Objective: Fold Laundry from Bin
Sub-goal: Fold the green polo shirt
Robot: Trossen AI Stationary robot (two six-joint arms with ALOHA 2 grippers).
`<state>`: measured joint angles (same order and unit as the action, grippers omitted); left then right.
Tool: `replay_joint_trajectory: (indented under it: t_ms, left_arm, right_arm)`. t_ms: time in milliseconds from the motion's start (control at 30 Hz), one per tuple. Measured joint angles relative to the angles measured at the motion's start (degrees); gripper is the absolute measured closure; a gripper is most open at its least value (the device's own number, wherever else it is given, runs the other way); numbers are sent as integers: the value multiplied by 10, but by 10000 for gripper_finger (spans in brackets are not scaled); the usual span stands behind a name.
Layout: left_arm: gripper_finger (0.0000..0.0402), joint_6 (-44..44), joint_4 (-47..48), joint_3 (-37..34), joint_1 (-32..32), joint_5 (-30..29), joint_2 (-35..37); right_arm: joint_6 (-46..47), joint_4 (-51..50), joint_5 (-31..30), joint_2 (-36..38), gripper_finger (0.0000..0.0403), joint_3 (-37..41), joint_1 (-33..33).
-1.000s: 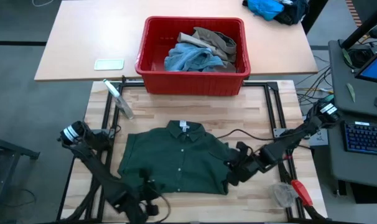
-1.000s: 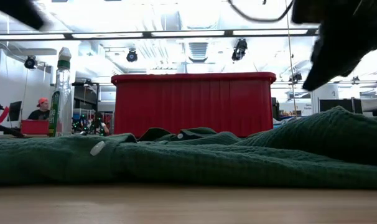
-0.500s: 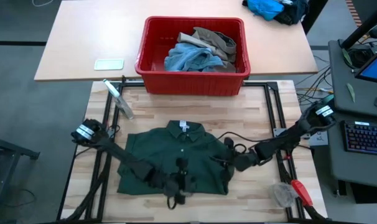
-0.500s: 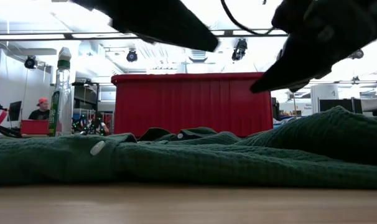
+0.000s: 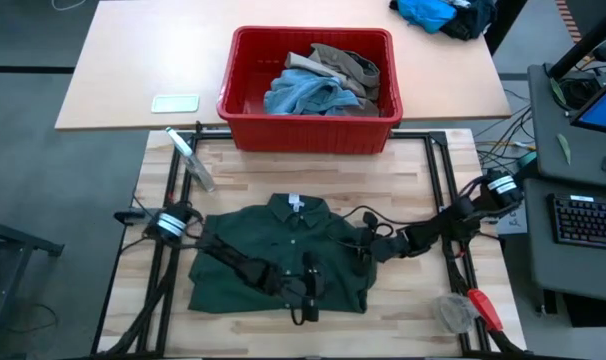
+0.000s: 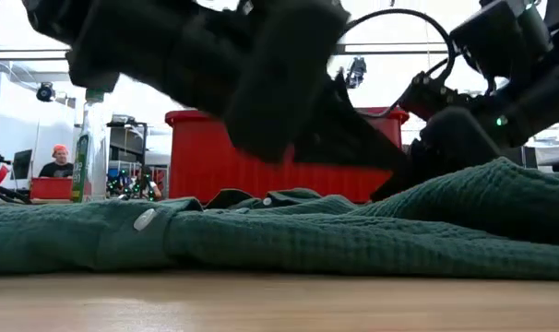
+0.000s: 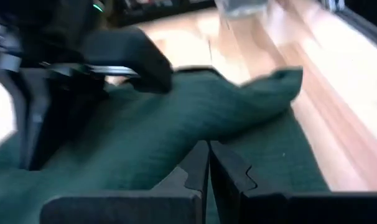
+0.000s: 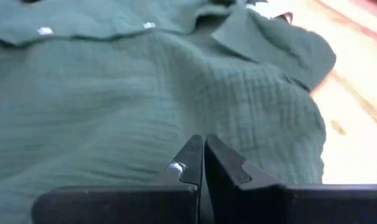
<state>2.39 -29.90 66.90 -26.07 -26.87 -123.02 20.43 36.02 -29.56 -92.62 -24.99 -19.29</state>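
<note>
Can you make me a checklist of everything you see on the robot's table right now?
Surface: light wooden table, bare around the shirt.
Job's things: dark green shirt lying flat; red bin holding blue denim and a khaki piece.
Clutter: bottle standing upright; red-handled tool.
Grippers: left gripper over the shirt's lower edge, fingers shut; right gripper at the shirt's right edge, fingers shut.
Cables: black cable beside the right arm.
Surroundings: keyboard; a person far behind.

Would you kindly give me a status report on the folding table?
Both end effectors shut: left over the green shirt, right at its right edge. Red bin holds more laundry. Nothing in the way.
</note>
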Motion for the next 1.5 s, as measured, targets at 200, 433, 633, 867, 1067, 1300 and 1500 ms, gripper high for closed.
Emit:
replay_joint_trajectory:
  t_ms: [200, 433, 633, 867, 1067, 1300, 1500]
  left_arm:
    - [402, -9, -1, 67, 6, 63, -73]
    - [402, 21, -7, 103, 38, 174, -110]
    - [402, 79, -36, 102, 57, 231, -132]
    - [402, 96, -48, 102, 58, 240, -138]
    - [402, 94, -42, 105, 58, 244, -136]
    - [402, 91, -31, 104, 58, 248, -130]
    - [402, 89, -32, 102, 62, 228, -129]
  right_arm:
    - [-13, 42, 0, -32, 394, 0, 2]
    - [-11, 54, 1, -69, 394, 5, 18]
    - [-10, 60, 3, -75, 394, 14, 51]
    - [-35, 46, 56, -40, 394, 21, 128]
    - [-40, 32, 67, 23, 394, 22, 174]
    - [8, -85, 205, 162, 394, 6, 155]
    - [175, -341, 206, 245, 394, -62, 88]
